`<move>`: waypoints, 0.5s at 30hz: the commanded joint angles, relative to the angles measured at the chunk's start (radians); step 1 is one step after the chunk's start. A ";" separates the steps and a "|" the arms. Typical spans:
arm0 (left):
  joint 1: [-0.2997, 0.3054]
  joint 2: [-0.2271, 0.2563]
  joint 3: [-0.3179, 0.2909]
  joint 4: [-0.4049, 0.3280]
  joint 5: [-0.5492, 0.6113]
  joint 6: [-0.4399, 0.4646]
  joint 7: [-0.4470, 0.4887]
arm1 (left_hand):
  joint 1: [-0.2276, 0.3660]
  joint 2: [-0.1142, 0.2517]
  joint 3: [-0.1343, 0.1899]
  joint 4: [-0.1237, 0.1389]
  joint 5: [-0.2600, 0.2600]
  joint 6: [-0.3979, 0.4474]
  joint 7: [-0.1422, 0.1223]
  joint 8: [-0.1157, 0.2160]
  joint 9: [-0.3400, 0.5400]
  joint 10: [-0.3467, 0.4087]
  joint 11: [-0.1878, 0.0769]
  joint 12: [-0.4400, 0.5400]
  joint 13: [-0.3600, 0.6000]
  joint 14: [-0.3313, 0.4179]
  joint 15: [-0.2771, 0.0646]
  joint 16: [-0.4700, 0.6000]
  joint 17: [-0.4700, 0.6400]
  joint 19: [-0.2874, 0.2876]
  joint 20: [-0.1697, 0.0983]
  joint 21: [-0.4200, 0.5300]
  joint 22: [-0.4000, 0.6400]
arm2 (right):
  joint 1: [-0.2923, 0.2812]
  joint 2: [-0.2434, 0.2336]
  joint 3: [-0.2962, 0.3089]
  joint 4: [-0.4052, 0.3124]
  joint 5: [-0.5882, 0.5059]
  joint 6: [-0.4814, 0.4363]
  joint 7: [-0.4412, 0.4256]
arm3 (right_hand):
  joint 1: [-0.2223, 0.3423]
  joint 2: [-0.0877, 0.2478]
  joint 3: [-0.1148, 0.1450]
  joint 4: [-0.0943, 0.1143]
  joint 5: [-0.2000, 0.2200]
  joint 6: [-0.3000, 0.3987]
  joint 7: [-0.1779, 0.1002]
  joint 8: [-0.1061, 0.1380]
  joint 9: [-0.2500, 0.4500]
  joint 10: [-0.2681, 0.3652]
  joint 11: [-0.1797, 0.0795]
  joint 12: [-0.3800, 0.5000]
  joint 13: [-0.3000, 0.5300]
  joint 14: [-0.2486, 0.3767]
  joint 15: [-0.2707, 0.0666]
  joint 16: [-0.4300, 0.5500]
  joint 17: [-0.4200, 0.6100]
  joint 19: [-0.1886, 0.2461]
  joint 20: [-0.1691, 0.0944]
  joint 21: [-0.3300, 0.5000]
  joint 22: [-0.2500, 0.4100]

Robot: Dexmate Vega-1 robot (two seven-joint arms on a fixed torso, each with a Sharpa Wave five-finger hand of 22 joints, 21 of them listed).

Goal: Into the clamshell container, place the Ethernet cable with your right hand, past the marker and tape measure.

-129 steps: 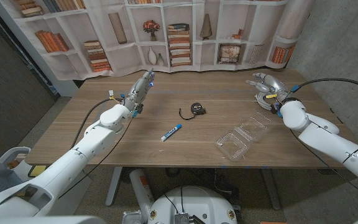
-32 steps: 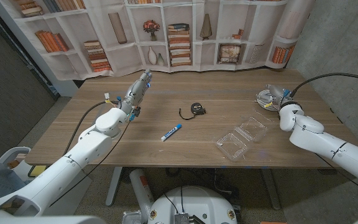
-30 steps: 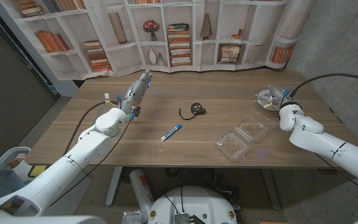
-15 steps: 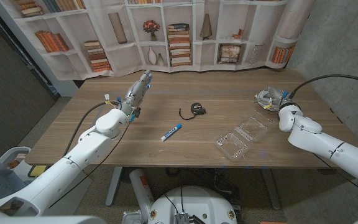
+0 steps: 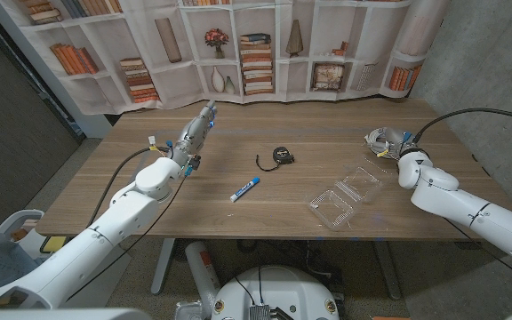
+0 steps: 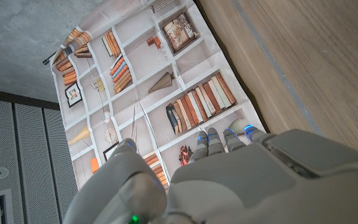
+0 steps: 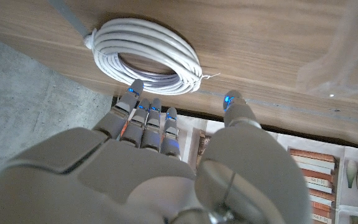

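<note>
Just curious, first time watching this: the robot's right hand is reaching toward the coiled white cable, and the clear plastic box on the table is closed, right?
Not quite. The clamshell container lies open, as the head view shows. The right hand does reach toward the coiled Ethernet cable.

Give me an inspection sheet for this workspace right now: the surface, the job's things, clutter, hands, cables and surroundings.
Surface: brown wooden table, plank grain.
Job's things: coiled white Ethernet cable lies near the table's far right edge; clear plastic clamshell container lies open, nothing in it.
Clutter: blue and white marker at mid-table; black tape measure behind it.
Hands: right hand hovers at the coil, fingers apart, holding nothing; left hand holds nothing, fingers straight.
Cables: black cables run along both arms.
Surroundings: printed bookshelf backdrop behind the table; grey concrete wall to the right.
</note>
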 commanded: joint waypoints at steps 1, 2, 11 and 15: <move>0.017 0.010 -0.007 -0.024 0.002 0.006 0.010 | 0.008 -0.001 -0.004 -0.001 0.008 0.008 0.000 0.003 0.003 0.004 0.005 0.005 0.005 0.003 -0.002 0.000 0.004 -0.046 0.004 0.006 0.006 | 0.018 0.007 -0.022 0.018 -0.005 -0.017 0.018 | 0.016 0.000 0.007 -0.001 0.007 0.009 -0.006 0.005 0.005 0.000 -0.012 0.005 0.006 0.001 -0.015 -0.001 0.002 0.002 -0.012 -0.006 0.006; 0.018 0.010 -0.007 -0.024 0.002 0.004 0.008 | 0.008 -0.001 -0.004 -0.001 0.008 0.008 0.000 0.003 0.003 0.004 0.004 0.005 0.005 0.003 -0.002 0.000 0.004 -0.046 0.004 0.006 0.006 | 0.021 0.007 -0.025 0.020 -0.006 -0.020 0.020 | 0.017 0.000 0.007 -0.001 0.008 0.009 -0.006 0.005 0.005 0.001 -0.013 0.005 0.006 0.001 -0.015 -0.001 0.002 0.002 -0.014 -0.007 0.006; 0.027 0.014 -0.012 -0.031 0.003 0.009 0.016 | 0.009 0.000 -0.006 -0.001 0.008 0.009 0.000 0.003 0.003 0.006 0.002 0.005 0.005 0.004 -0.002 0.000 0.004 -0.047 0.005 0.006 0.006 | 0.041 0.016 -0.039 0.041 -0.009 -0.035 0.033 | 0.026 0.004 0.011 0.000 0.011 0.019 -0.009 0.009 0.005 0.004 -0.016 0.007 0.007 0.004 -0.018 0.000 0.003 0.004 -0.018 -0.010 0.007; 0.024 0.015 -0.009 -0.028 0.007 0.011 0.014 | 0.009 0.001 -0.007 -0.001 0.008 0.010 -0.001 0.003 0.003 0.006 0.004 0.005 0.005 0.005 -0.003 0.000 0.004 -0.047 0.006 0.006 0.006 | 0.054 0.023 -0.048 0.057 -0.011 -0.035 0.038 | 0.030 0.005 0.013 0.000 0.013 0.019 -0.010 0.008 0.005 0.007 -0.017 0.008 0.007 0.008 -0.020 0.002 0.003 0.008 -0.020 -0.011 0.007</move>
